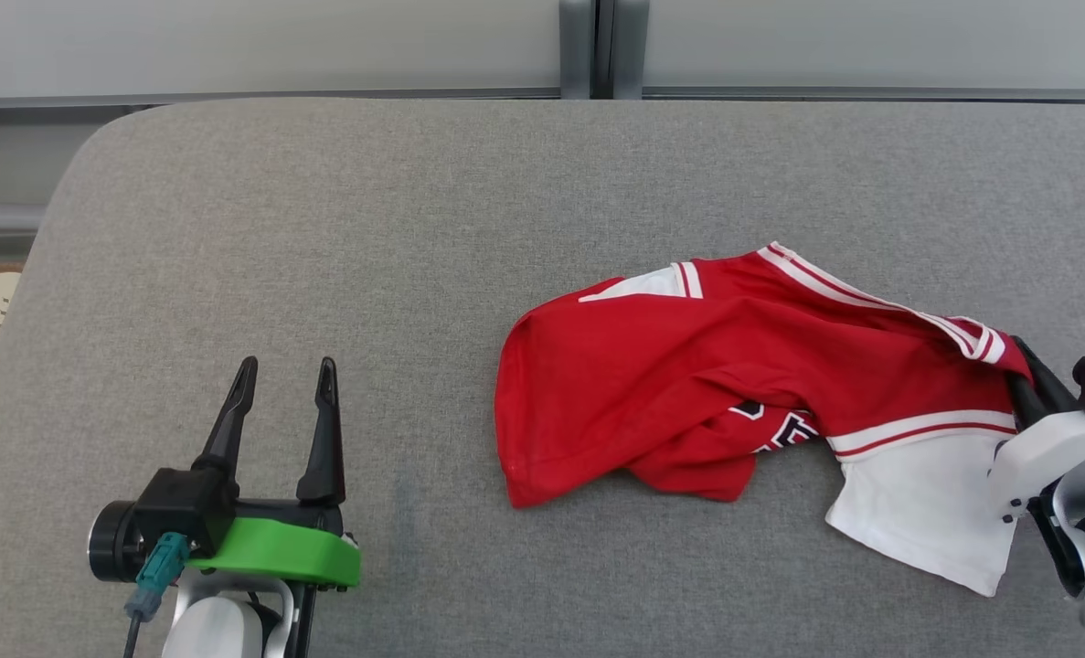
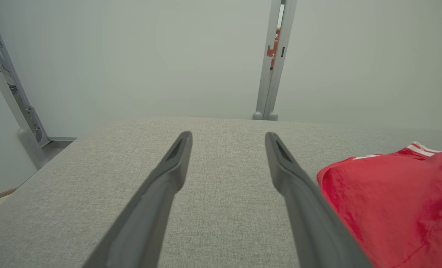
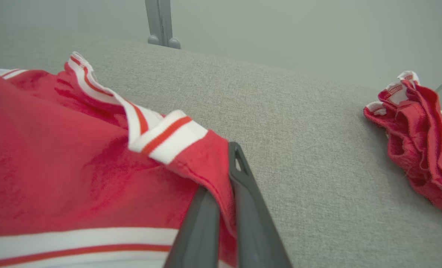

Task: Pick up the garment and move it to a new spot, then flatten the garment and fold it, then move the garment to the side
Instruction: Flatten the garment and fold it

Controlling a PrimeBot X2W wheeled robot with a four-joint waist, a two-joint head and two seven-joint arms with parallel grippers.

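The right claw (image 3: 224,173) is clamped together on a red fold of the garment (image 1: 688,366) beside its striped collar, on the grey table's (image 1: 414,228) right side, while the left claw (image 1: 287,366) stands wide apart, holding nothing.

Grey fabric table (image 1: 323,228); crumpled red cloth (image 3: 422,141); metal post (image 1: 601,46)

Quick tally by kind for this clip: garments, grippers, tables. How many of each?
Garments: 2 (red-and-white garment pinched by the right gripper; second red garment crumpled apart from it)
Grippers: 2 (left gripper open, the right one shut)
Tables: 1 (grey padded table)
Total: 5
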